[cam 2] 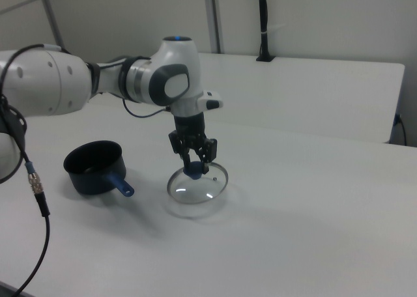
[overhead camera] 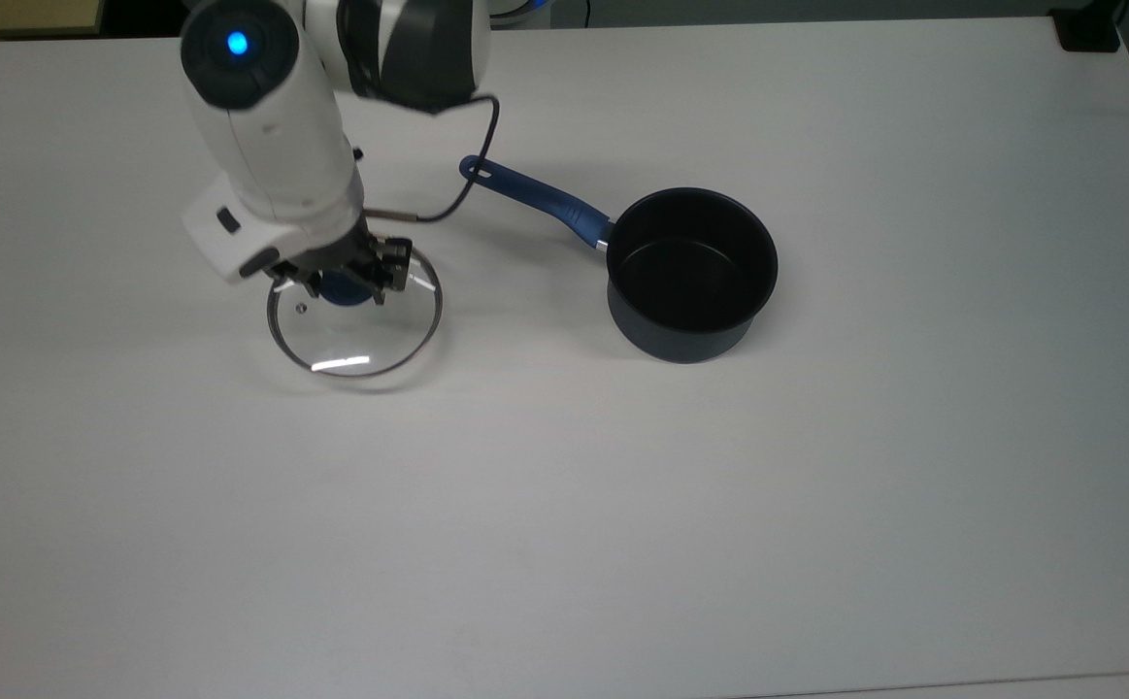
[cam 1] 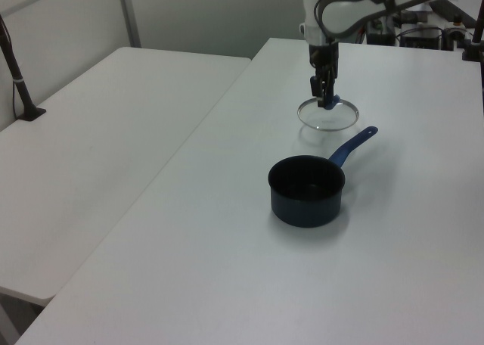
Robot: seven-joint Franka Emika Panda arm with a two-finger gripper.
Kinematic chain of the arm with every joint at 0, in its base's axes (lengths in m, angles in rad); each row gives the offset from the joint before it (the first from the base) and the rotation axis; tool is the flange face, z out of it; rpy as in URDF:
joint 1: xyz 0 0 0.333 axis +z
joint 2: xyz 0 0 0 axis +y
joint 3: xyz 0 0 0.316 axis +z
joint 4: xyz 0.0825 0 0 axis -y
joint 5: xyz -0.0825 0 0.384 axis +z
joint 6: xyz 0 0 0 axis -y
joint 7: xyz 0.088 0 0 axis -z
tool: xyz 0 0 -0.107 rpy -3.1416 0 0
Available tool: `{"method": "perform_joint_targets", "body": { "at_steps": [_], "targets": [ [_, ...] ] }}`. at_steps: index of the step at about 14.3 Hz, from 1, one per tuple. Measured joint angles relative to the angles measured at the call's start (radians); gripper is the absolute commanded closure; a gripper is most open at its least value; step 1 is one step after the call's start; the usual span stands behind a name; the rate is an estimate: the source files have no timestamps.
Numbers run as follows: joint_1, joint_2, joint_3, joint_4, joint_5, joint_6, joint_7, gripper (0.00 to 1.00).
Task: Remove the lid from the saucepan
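Clear glass, metal-rimmed round lid (overhead camera: 354, 325) hangs off the white table (overhead camera: 816, 485), blue knob pinched in the gripper (overhead camera: 346, 284); dark navy saucepan (overhead camera: 692, 274) sits uncovered well apart, its blue handle between them.

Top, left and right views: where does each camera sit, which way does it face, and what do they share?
Top view: overhead, looking down at the table; arm and claw on the lid.
Left view: raised, past the pot, facing the arm behind it.
Right view: raised at the opposite side, facing the arm, with the pot at the right view's left.
Shared: all show the lid held by its knob, apart from the uncovered pot.
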Motion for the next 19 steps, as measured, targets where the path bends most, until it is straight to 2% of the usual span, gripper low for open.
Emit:
{"method": "perform_joint_targets", "body": {
  "at_steps": [7,8,11,14,18,19],
  "targets": [
    [0.008,0.055,0.009,-0.003,-0.023,0.015,0.0,0.66],
    [0.009,0.06,0.009,-0.004,-0.024,0.015,0.0,0.62],
    [0.009,0.06,0.009,-0.004,-0.025,0.015,-0.005,0.35],
    [0.009,0.06,0.009,-0.006,-0.026,0.015,-0.009,0.17],
    [0.009,0.061,0.009,-0.008,-0.026,0.015,-0.009,0.0],
    [0.009,0.061,0.009,-0.008,-0.026,0.015,-0.009,0.0]
  ]
}}
